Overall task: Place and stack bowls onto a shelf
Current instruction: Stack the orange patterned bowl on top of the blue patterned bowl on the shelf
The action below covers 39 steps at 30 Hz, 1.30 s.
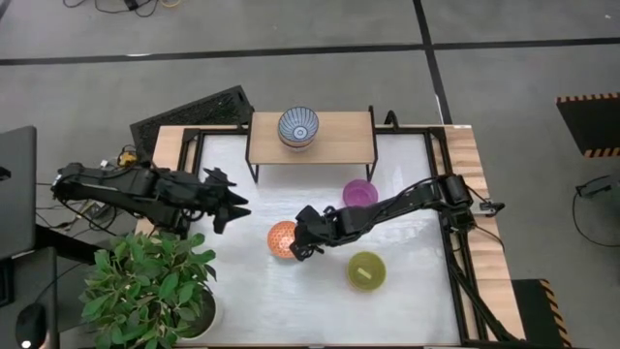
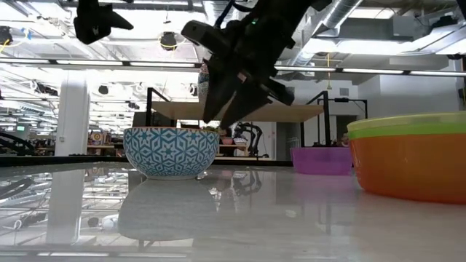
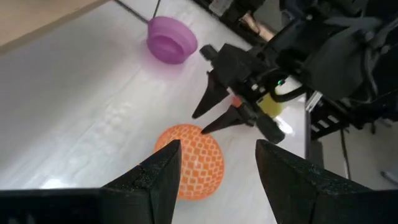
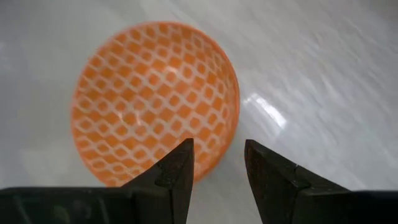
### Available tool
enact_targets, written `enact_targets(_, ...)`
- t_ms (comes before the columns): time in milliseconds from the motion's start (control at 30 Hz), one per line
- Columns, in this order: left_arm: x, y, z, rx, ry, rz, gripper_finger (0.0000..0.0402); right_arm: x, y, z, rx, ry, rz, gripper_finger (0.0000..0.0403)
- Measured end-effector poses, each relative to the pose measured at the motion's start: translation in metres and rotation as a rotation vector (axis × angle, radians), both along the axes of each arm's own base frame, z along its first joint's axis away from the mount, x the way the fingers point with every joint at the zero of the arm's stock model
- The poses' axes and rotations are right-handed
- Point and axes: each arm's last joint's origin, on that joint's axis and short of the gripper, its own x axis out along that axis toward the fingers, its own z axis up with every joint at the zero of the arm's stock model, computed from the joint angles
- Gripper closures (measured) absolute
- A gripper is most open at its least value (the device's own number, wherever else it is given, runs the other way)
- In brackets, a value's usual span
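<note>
The white desk (image 1: 242,301) with wooden edges carries everything here. At its far edge stands the shelf (image 1: 339,143), a light wood plank on thin black legs, and a blue-grey patterned bowl (image 1: 298,127) sits on the plank's left half.

The right arm reaches from the desk's right side across to the middle, and the right end effector (image 1: 296,244) hangs just over the orange patterned bowl (image 1: 281,239). Its fingers (image 4: 176,177) are spread a little, one over the bowl's rim and the other over bare desk beside it; they pinch nothing. In the left wrist view the same end effector (image 3: 214,118) points its tips down at the bowl's far edge.

The left arm lies along the desk's left side, above a potted plant (image 1: 145,286) at the near left corner. The left end effector (image 1: 232,206) is about half open and empty, aimed toward the orange bowl (image 3: 193,162), near it but apart.

The plain purple bowl (image 1: 359,193) rests on the desk just in front of the shelf's right end. The olive-yellow bowl (image 1: 366,270) sits near the right arm on the side away from the shelf, with a pale patch inside that cannot be made out.
</note>
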Motion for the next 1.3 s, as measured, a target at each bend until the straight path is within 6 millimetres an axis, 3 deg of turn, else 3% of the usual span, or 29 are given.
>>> enact_targets(433, 0.003, 0.001, -0.004, 0.047, 0.033, 0.016, 0.0211, 0.000, -0.005, -0.002, -0.024, 0.005, -0.021, 0.0235)
enact_targets(633, 0.003, 0.001, -0.004, 0.048, 0.034, 0.016, 0.0211, 0.009, -0.003, -0.034, 0.018, 0.060, 0.002, 0.0235)
enact_targets(800, 0.002, 0.001, -0.004, 0.048, 0.037, 0.016, 0.0211, 0.011, 0.000, -0.036, 0.043, 0.071, -0.003, 0.0238)
enact_targets(900, 0.002, 0.001, -0.004, 0.049, 0.039, 0.017, 0.0211, 0.010, -0.003, -0.037, 0.051, 0.084, -0.018, 0.0263)
enact_targets(1067, 0.002, 0.001, -0.005, 0.064, 0.043, 0.030, 0.0211, 0.009, -0.007, -0.035, 0.110, 0.105, -0.015, 0.0356)
enact_targets(1300, 0.002, 0.002, -0.005, 0.077, 0.053, 0.048, 0.0211, 0.007, -0.006, -0.035, 0.143, 0.115, -0.036, 0.0363)
